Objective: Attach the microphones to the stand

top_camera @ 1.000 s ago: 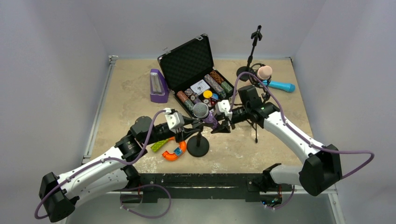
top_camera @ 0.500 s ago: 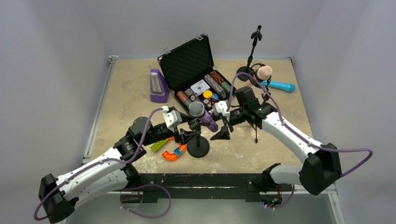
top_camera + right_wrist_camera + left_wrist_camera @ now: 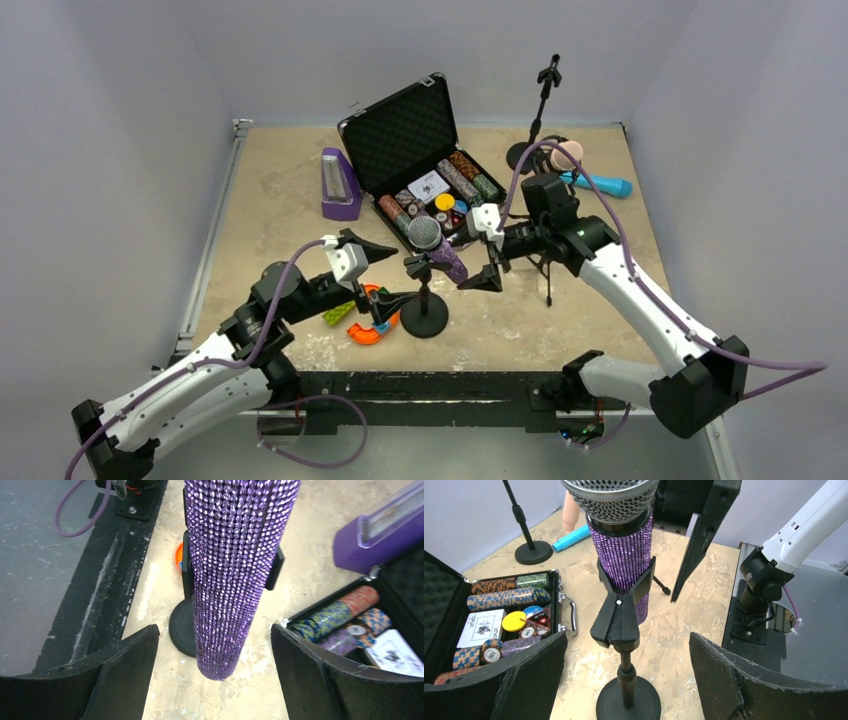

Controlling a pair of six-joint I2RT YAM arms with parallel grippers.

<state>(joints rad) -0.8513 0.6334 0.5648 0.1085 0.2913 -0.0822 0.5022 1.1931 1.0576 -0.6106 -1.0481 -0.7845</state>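
Note:
The glittery purple microphone (image 3: 437, 246) with a silver mesh head sits tilted in the clip (image 3: 620, 612) of a short black stand (image 3: 424, 318). My left gripper (image 3: 383, 271) is open just left of the stand, its jaws either side of the post and touching nothing. Just right of the microphone, my right gripper (image 3: 479, 259) stands open with the handle's lower end (image 3: 227, 605) between its spread jaws, untouched. At the back right a pink microphone (image 3: 566, 155) and a blue microphone (image 3: 599, 183) lie by a tall stand (image 3: 544, 98).
An open black case (image 3: 420, 150) of poker chips is behind the short stand, a purple box (image 3: 338, 186) to its left. Orange and green toy pieces (image 3: 368, 325) lie by the stand's base. A thin tripod stand (image 3: 548, 272) is under my right arm.
Both grippers have opened and let go: the right one of the purple microphone, the left one of the stand. The left arm drew back to the left, the right gripper rose slightly.

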